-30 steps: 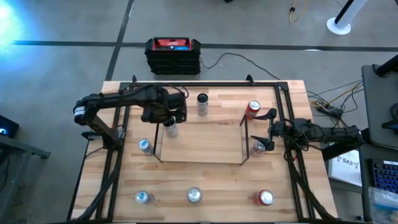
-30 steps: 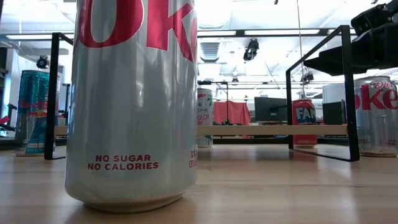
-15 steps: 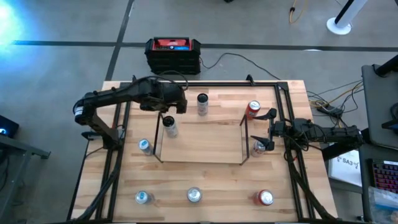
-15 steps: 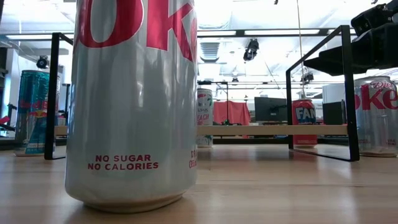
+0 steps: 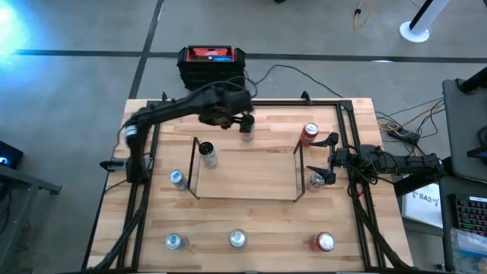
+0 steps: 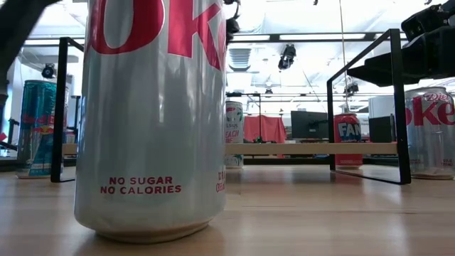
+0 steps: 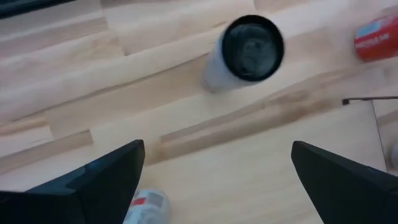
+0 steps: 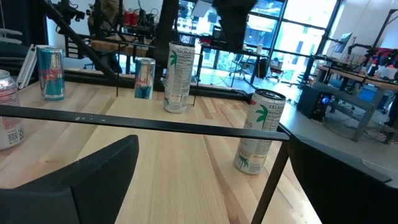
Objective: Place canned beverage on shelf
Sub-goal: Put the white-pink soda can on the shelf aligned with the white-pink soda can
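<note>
Wooden tabletop (image 5: 251,213) ringed by a black tubular frame (image 5: 346,152). Mid-table, the shelf (image 5: 245,176): light deck, thin black end frames. On its deck, at the left end toward the far edge, one white can (image 5: 207,154), standing upright. Black and red box (image 5: 211,67) on the floor past the far edge.

Left arm reaching over the far edge of the tabletop, left gripper (image 5: 242,122) held above a white can with a dark top (image 7: 244,53), fingers (image 7: 99,180) spread wide and empty, that can standing off the shelf near the far edge. Right arm low at the right edge, right gripper (image 5: 327,160) by the shelf's right end frame, fingers (image 8: 81,180) spread apart, nothing between them.

Other cans off the shelf:
- red can (image 5: 310,135) near the far right corner
- silver can (image 5: 316,180) just beside the right end frame
- blue-and-silver can (image 5: 176,179) outside the left end frame
- along the near edge, one silver-blue (image 5: 174,242), one silver (image 5: 237,239), one red (image 5: 325,242)
</note>
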Available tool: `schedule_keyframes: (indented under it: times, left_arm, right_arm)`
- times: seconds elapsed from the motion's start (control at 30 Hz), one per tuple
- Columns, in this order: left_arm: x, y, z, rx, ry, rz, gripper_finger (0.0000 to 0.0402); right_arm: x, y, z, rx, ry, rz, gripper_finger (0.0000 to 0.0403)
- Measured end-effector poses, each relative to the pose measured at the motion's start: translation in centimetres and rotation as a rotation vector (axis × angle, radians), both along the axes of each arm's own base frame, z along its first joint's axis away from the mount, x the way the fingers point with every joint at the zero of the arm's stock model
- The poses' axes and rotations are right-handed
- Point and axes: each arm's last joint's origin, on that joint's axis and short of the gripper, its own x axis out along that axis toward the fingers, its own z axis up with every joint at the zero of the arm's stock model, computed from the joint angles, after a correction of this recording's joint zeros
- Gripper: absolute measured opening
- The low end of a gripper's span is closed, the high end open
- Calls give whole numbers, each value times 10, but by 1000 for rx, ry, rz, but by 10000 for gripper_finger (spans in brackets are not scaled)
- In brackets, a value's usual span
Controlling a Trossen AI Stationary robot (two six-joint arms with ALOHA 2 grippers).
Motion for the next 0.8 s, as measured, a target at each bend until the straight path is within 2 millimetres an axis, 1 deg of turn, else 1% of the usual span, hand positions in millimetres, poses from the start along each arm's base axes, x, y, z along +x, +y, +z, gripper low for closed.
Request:
schedule_keyframes:
  times: [0.17, 0.2, 0.3, 0.47, 0.67, 0.8]
  left_arm:
    - [28, 12, -4, -53, 35, -24, 390]
    - [32, 14, -9, -56, 40, -30, 390]
    - [34, 21, -22, -75, 10, -59, 390]
    - [28, 36, -21, -105, -19, -66, 390]
    - [29, 41, -22, -98, -35, -93, 390]
    - [35, 44, -35, -80, -23, -119, 390]
  right_arm:
    - [0, 0, 0, 0, 0, 0, 398]
    - [0, 0, 0, -2, 0, 0, 398]
    - [0, 0, 0, 0, -1, -1, 398]
    - [0, 0, 0, -2, 0, -7, 398]
    - [0, 0, 0, -1, 0, -7, 398]
    - [0, 0, 0, 0, 1, -7, 398]
